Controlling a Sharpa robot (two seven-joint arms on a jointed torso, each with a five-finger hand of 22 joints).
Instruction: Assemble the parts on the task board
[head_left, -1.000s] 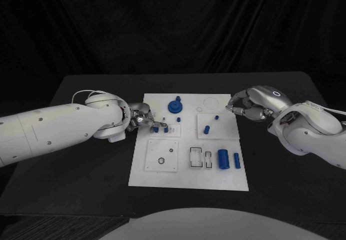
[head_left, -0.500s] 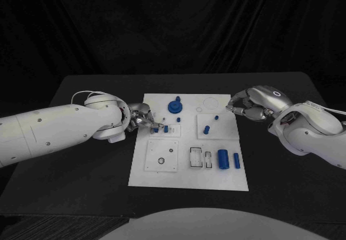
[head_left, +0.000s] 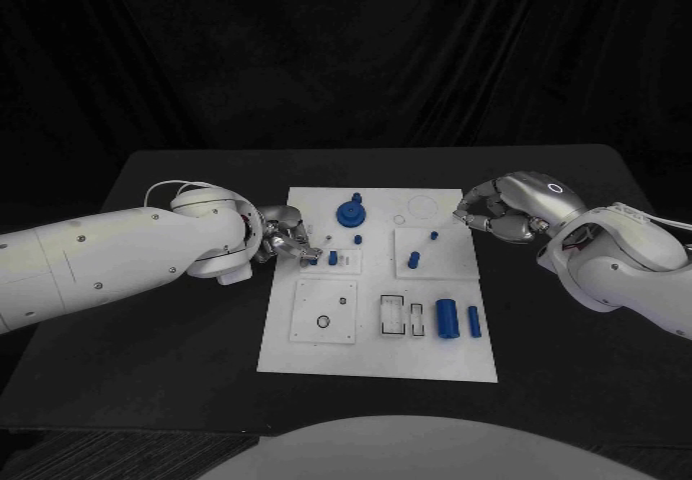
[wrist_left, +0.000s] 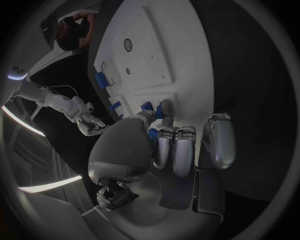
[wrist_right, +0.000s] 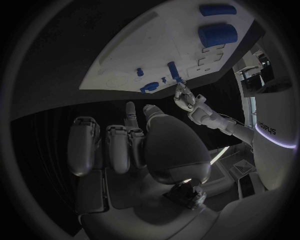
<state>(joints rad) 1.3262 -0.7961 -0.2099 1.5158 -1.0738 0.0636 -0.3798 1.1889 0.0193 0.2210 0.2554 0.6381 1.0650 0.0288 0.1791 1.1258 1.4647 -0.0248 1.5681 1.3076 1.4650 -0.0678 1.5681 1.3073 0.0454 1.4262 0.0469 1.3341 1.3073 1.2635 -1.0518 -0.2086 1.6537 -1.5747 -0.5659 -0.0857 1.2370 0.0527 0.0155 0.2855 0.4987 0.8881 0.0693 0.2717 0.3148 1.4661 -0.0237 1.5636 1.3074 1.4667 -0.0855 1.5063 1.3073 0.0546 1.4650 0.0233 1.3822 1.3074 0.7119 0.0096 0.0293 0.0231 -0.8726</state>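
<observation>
- We see the left hand (head_left: 284, 238) pinching a small blue peg (head_left: 312, 259) at the board's (head_left: 378, 360) 9 o'clock edge.
- The right hand (head_left: 490, 212), curled and holding nothing, waits at 2 o'clock.
- 2 cylinders (head_left: 447, 318) at 4 o'clock look unplaced; we judge much remains.

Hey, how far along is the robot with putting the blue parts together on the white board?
Early to midway, I'd judge. Already seated, it seems: the blue round gear-like part standing at the far end of the white task board. In hand: the left hand works at a small blue peg. Left: two blue cylinders lie loose; the right hand waits, curled.
</observation>
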